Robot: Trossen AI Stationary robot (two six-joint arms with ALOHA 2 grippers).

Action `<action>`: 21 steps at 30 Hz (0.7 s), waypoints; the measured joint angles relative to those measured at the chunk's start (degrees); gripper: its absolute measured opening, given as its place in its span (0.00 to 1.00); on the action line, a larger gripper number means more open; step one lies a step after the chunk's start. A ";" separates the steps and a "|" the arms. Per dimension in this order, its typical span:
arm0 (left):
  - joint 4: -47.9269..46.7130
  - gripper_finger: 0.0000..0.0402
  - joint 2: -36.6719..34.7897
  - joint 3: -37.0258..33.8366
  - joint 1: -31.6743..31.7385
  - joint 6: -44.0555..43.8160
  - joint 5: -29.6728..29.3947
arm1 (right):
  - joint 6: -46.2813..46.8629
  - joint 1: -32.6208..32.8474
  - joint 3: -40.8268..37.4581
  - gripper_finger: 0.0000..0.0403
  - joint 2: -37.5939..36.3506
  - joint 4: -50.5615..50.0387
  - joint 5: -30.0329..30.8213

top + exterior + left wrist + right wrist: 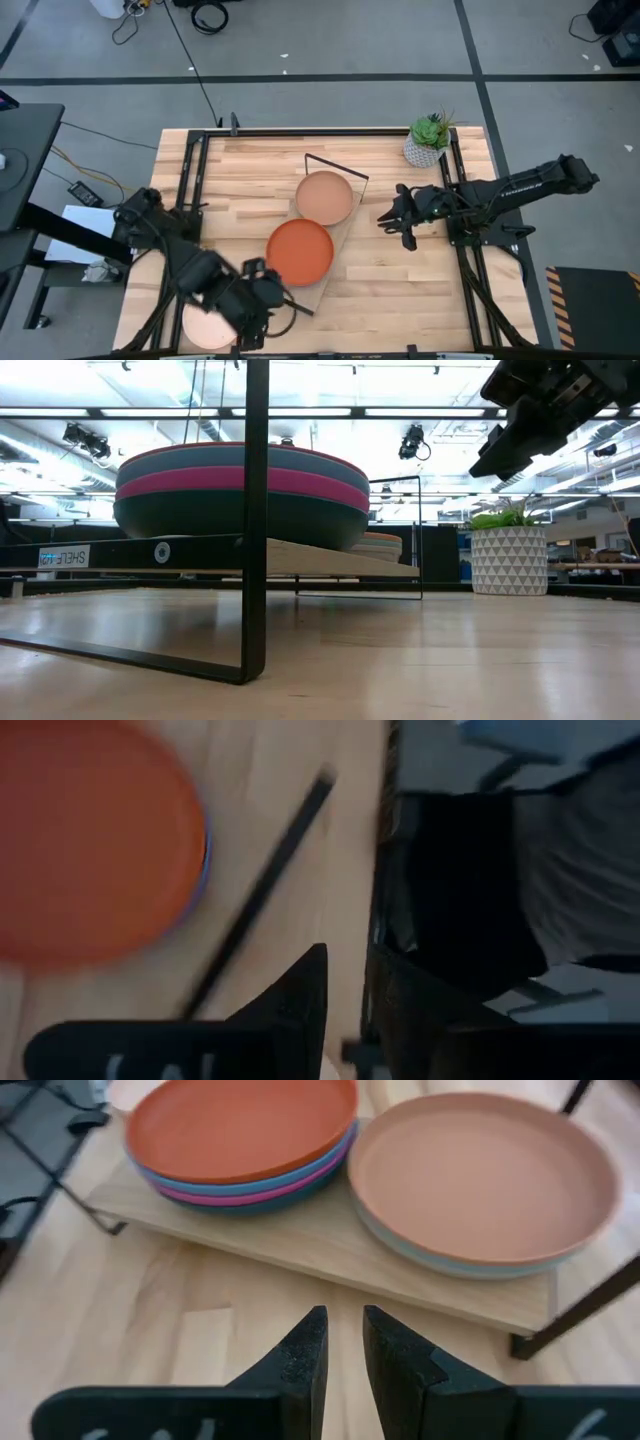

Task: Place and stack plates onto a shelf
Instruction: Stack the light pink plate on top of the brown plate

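You have two stacks of plates on one shelf (330, 1250), plus one loose plate.

In the right wrist view, the stack at upper left counts four: the orange-red plate (240, 1120) on top, then light blue, magenta and dark teal rims. The stack at upper right has the tan plate (485, 1170) on top and a pale blue-grey rim under it. How many more are below, you can't tell.

In the high view the shelf sits slanted at frame centre, with tan above and right of orange-red. The pale cream plate (205, 328) lies alone on the table (400, 290) at lower left, off the shelf. One potted plant (428, 140) stands at the upper right of the table.

There are two grippers. The left gripper (258, 300) is at lower left in the high view, just right of the cream plate, with the arm overlapping the plate's upper edge. It is nearly closed, but contact with the plate is not clear. Its wrist view is blurred, with orange-red at upper left.

The right gripper (400, 215) is right of centre, apart from the shelf. Its fingers (305, 1350) are only slightly apart and pinch nothing. Both stacks lie beyond the tips, with the shelf edge nearest.
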 joint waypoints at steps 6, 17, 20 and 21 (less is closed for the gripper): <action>-7.60 0.15 2.31 -0.02 -7.62 -20.54 -5.11 | 0.19 4.52 0.00 0.18 0.00 0.33 7.99; -18.36 0.06 9.30 -0.06 -14.33 -38.20 -4.49 | 0.89 12.52 0.00 0.18 0.00 4.57 10.42; -18.34 0.04 9.47 -2.52 -14.26 -36.67 -4.25 | -0.12 13.77 0.00 0.18 0.00 5.11 10.40; -18.29 0.03 9.49 -3.56 -14.11 -36.62 -3.71 | -0.26 14.03 0.00 0.18 0.00 5.09 10.40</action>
